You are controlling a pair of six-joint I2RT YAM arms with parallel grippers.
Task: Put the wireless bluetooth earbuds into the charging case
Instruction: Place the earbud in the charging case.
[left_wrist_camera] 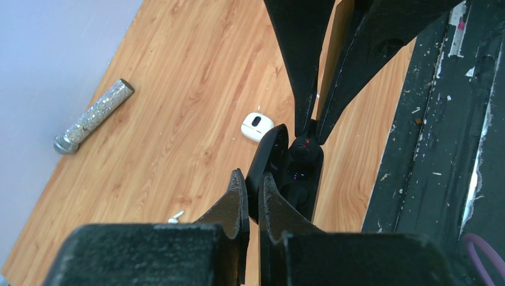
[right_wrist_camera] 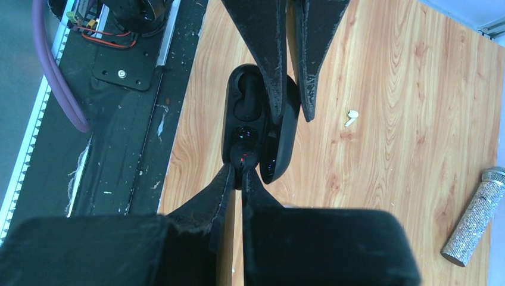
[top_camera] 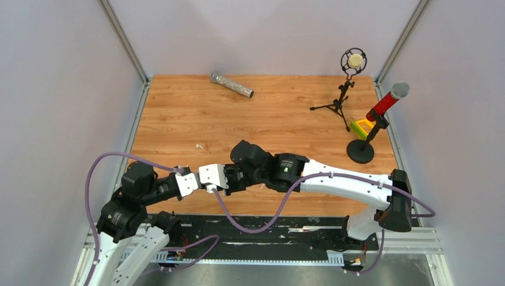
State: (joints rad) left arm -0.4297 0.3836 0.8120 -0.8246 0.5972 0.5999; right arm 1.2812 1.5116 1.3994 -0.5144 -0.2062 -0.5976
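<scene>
Wood table (top_camera: pixel 268 113), both arms meeting over the open charging case (right_wrist_camera: pixel 241 101) near the front edge.
Left gripper (left_wrist_camera: pixel 253 179) clamped on the case's lid edge. Right gripper (right_wrist_camera: pixel 240 168) pinched on the black earbud (right_wrist_camera: pixel 244 158) at one end of the case, can't tell if seated. Whitish earbud (left_wrist_camera: pixel 257 125) lies on the table well below the case.
</scene>
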